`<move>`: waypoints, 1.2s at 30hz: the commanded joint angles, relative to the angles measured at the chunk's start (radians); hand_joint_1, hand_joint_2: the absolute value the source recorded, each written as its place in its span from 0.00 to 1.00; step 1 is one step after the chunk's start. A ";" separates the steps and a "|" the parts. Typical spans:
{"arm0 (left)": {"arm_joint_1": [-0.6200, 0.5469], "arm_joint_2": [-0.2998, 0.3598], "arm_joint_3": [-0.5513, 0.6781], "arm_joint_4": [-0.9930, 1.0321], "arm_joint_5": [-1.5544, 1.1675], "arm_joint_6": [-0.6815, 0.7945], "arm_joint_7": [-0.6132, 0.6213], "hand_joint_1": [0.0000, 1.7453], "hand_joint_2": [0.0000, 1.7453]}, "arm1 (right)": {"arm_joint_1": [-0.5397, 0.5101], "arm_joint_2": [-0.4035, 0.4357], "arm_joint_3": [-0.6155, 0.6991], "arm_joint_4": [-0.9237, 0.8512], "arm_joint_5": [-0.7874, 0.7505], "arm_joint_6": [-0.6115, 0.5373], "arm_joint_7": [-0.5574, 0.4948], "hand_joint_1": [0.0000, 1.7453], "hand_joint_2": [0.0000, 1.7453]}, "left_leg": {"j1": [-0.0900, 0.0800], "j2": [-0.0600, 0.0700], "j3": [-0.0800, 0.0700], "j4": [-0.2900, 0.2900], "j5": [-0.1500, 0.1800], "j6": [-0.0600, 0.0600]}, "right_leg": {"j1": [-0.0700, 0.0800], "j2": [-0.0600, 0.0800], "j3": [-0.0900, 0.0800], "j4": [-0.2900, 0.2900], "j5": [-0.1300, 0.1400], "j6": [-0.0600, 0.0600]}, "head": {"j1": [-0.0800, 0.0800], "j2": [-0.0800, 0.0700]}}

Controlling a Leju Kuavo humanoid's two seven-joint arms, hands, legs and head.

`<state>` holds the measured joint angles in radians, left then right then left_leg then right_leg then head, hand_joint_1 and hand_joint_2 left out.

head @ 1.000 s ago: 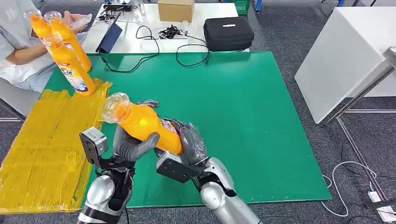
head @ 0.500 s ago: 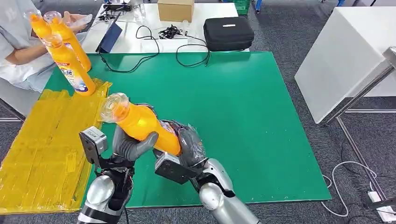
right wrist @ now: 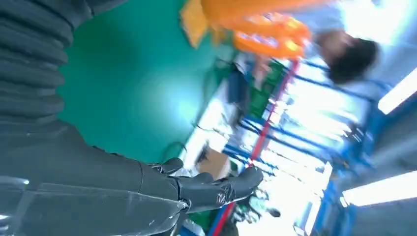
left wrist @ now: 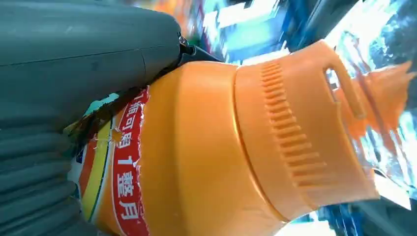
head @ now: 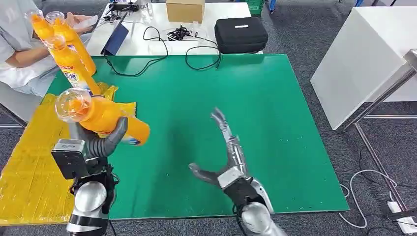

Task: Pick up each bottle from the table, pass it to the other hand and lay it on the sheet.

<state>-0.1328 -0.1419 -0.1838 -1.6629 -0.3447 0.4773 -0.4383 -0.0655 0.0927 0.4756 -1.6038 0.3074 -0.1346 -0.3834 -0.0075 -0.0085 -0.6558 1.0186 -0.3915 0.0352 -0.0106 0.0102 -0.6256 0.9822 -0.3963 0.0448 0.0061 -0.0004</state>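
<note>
Orange and glossy, the detergent bottle [head: 105,117] lay tilted in the left hand [head: 96,142], which gripped it around the body with the thumb hooked over the front. Its clear cap [head: 68,103] pointed up and toward the yellow sheet [head: 34,162]. The bottle hung over the near left part of the green mat [head: 255,123], just beside the sheet's edge, a position that suited laying it down there next. In the left wrist view the ribbed orange collar [left wrist: 290,128] and the red-lettered label [left wrist: 125,167] sat close against the grey thumb, so the hold looked firm.

The right hand [head: 223,147] was empty, its fingers spread and reaching forward above the mat, well apart from the bottle. That read as a hand free of the load.

At the far left corner of the mat, more orange bottles [head: 69,54] stood upright by a seated person [head: 17,54], apparently waiting their turn. Behind the mat, a black case [head: 241,34] and a cardboard box [head: 185,10] rested on a white table [head: 226,12].
</note>
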 commanded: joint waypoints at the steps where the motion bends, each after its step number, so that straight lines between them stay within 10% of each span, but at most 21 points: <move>1: -0.108 0.041 0.059 0.119 -0.588 0.185 0.101 1.00 1.00 | 0.097 -0.060 -0.230 -0.187 -0.094 0.061 -0.049 0.00 0.00 | 0.001 -0.005 0.006 0.000 -0.002 -0.002 | 0.001 -0.006 0.007 0.000 -0.003 -0.001 | 0.000 0.000; 5: -0.195 0.058 0.035 0.337 -1.202 0.216 0.324 1.00 1.00 | 0.066 -0.067 -0.229 -0.159 -0.114 0.084 -0.049 0.00 0.00 | 0.000 -0.003 0.005 -0.001 -0.001 -0.002 | 0.001 -0.004 0.005 -0.001 -0.001 -0.001 | 0.000 0.000; 8: -0.372 0.282 -0.357 0.582 -1.226 0.153 0.746 1.00 1.00 | 0.060 -0.072 -0.232 -0.163 -0.118 0.084 -0.049 0.00 0.00 | 0.000 -0.005 0.005 -0.002 0.001 -0.002 | 0.000 -0.006 0.006 -0.001 -0.001 -0.001 | 0.000 0.000; 21: -0.508 0.162 -0.066 1.039 -1.216 -0.037 0.647 1.00 1.00 | 0.085 -0.069 -0.262 -0.131 -0.209 0.216 -0.009 0.00 0.00 | 0.002 0.004 0.006 0.000 0.002 -0.005 | 0.002 -0.001 0.005 0.000 0.001 -0.004 | 0.000 0.000; 36: -0.566 0.213 0.078 1.134 -1.212 -0.103 0.687 1.00 1.00 | 0.066 -0.050 -0.237 -0.063 -0.195 0.248 0.012 0.00 0.00 | 0.003 0.006 0.005 0.000 0.001 -0.006 | 0.003 0.001 0.004 0.000 0.002 -0.005 | 0.000 0.000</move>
<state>-0.6002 0.0423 -0.1937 -0.6847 -1.5507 0.3960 0.2308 0.0330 0.0290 0.2399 -1.7685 0.1068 0.1026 -0.3838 -0.0066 -0.0048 -0.6566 1.0186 -0.3882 0.0320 -0.0095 0.0107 -0.6273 0.9834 -0.3932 0.0416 0.0061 -0.0004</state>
